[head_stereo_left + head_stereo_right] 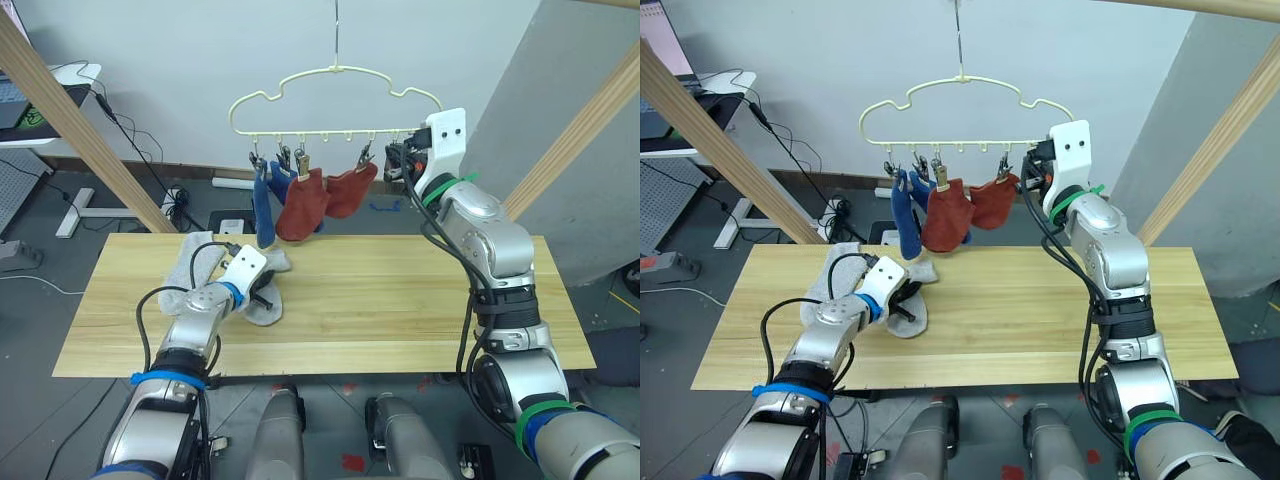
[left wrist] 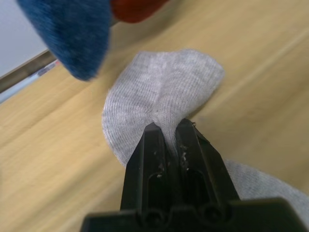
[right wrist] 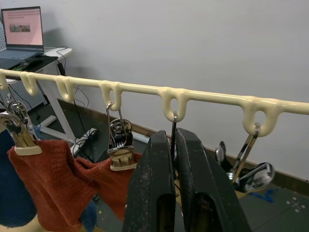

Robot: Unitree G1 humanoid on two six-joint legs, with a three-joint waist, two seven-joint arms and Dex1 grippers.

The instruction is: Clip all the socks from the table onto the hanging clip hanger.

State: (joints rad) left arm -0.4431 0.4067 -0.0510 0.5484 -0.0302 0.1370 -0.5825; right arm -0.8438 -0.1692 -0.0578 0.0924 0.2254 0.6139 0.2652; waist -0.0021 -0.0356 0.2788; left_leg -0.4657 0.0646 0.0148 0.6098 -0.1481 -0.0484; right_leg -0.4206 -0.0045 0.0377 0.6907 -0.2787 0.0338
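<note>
**Grey sock pinched; four socks hung**

Head view: your clip hanger carries two blue and two rust socks hanging lengthwise down, mostly at its left half; bare table lies rightward.

Left wrist: left gripper clamps a grey sock.

Right wrist: right gripper is closed on a clip.

A plain white wall fills the back, a grey panel beside it. Wooden poles slant on both sides. A desk with a lit laptop stands near the wall, cables trailing to the grey floor.
</note>
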